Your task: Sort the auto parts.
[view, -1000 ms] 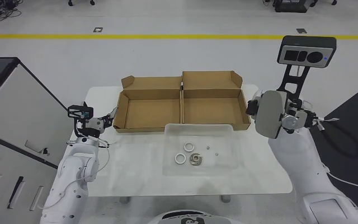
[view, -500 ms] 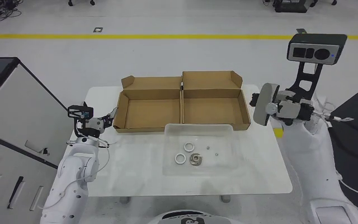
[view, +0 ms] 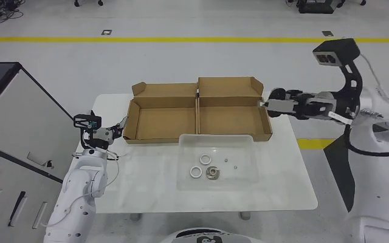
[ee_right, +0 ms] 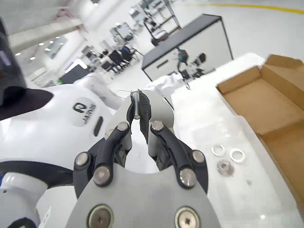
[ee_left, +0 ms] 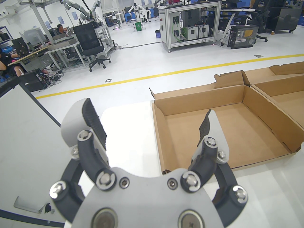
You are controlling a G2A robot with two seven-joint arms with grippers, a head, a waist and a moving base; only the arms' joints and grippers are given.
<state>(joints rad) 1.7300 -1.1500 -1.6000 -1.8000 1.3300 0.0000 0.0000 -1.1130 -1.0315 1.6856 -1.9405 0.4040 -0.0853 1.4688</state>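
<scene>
A threaded bolt (ee_right: 135,110) is gripped between the ribbed pads of the right gripper (ee_right: 138,98), whose jaws are closed on it, with the bolt lying along the pads. In the top view the right gripper (view: 262,104) is held at the right-hand wall of the right cardboard box (view: 234,118). The left gripper (ee_left: 147,106) is spread wide apart. It is held just beside the left wall of the left cardboard box (view: 164,123), above the white table (view: 152,182). The 2 boxes are set side by side, touching, on the far part of the table. Just in front of them a clear tray (view: 246,179) is placed. In it 2 white rings (view: 206,159) lie close to a metal flanged nut (view: 213,173), and 2 small parts (view: 234,163) — too small to be identified — lie a little apart from them.
</scene>
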